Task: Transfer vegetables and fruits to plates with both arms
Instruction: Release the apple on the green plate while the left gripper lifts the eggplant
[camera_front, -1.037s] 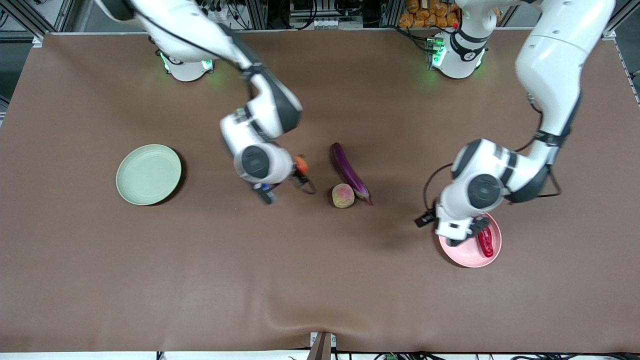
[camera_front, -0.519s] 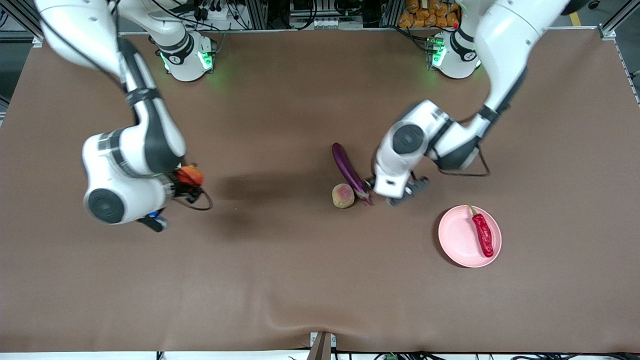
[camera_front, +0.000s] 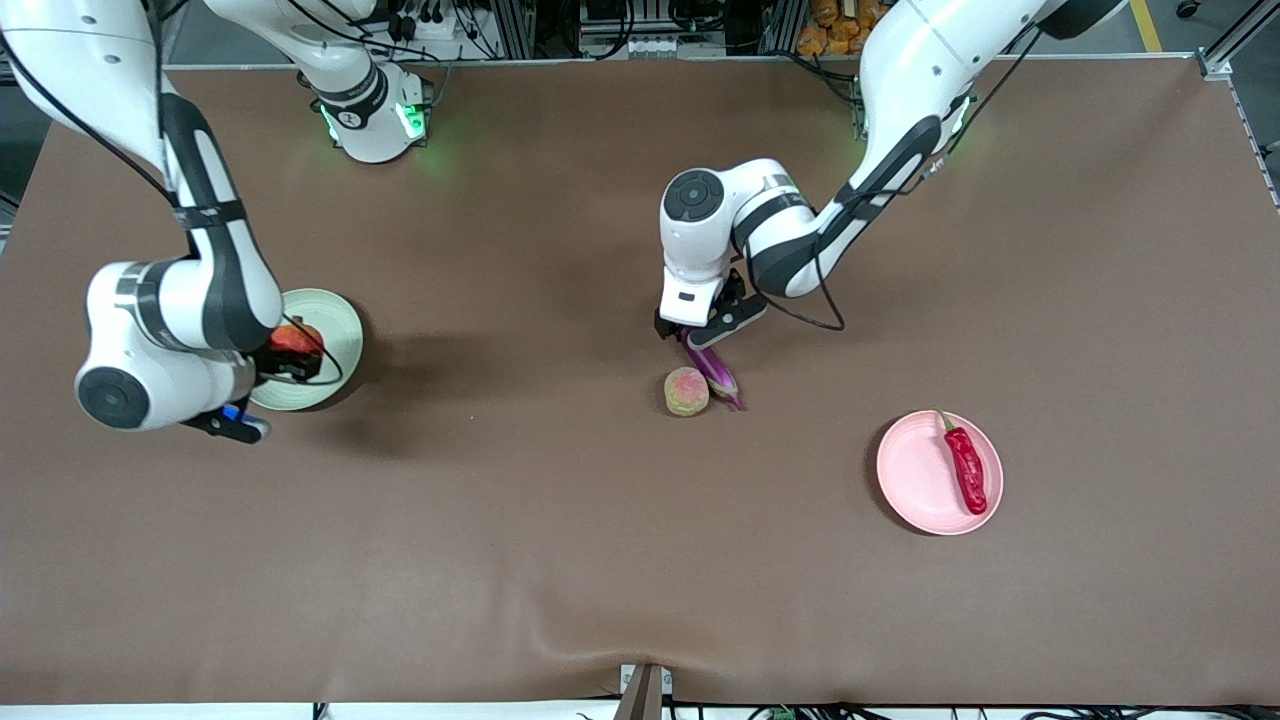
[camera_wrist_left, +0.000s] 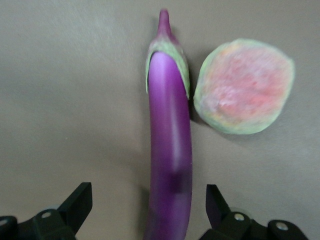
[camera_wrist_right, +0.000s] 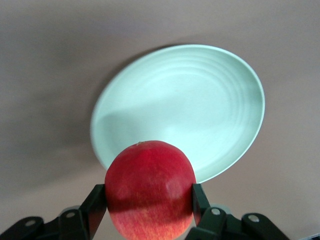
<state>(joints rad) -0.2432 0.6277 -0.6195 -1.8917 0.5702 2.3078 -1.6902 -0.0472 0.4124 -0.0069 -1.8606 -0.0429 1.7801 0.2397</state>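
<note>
Clamping the red pomegranate-like fruit (camera_front: 297, 339) in the right end effector (camera_front: 285, 355), squeezing it from both flanks in the right wrist view, red skin bulging between the black fingers (camera_wrist_right: 98, 201). Holding that fruit up in the air over the pale green plate (camera_front: 335, 320), just above the plate's rim rather than its middle. Resting toward the right arm's end of the brown surface (camera_front: 600, 550), that plate, and carrying nothing on its ringed face.

Hanging over the middle of the surface with the left end effector (camera_front: 705, 335), spreading wide and gripping nothing. Straddling the long purple eggplant (camera_front: 715, 370) in the left wrist view, one fingertip (camera_wrist_left: 80, 200) on each side of the glossy body and both keeping clear of the skin. Covering, in the front view, the eggplant's end farther from the front camera.

Lying flat on the surface, the eggplant, pointing its green-capped stem end toward the front camera. Sitting just beside that stem end, on the right arm's side, the peach (camera_front: 686, 391), pink with yellow-green edges; touching the cap or only crowding it, cannot tell.

Waiting toward the left arm's end of the surface, nearer to the front camera than the peach, the pink plate (camera_front: 915, 470). Lying on it already, close to the rim, the red chili pepper (camera_front: 967, 470), aiming its green stem away from the front camera.
</note>
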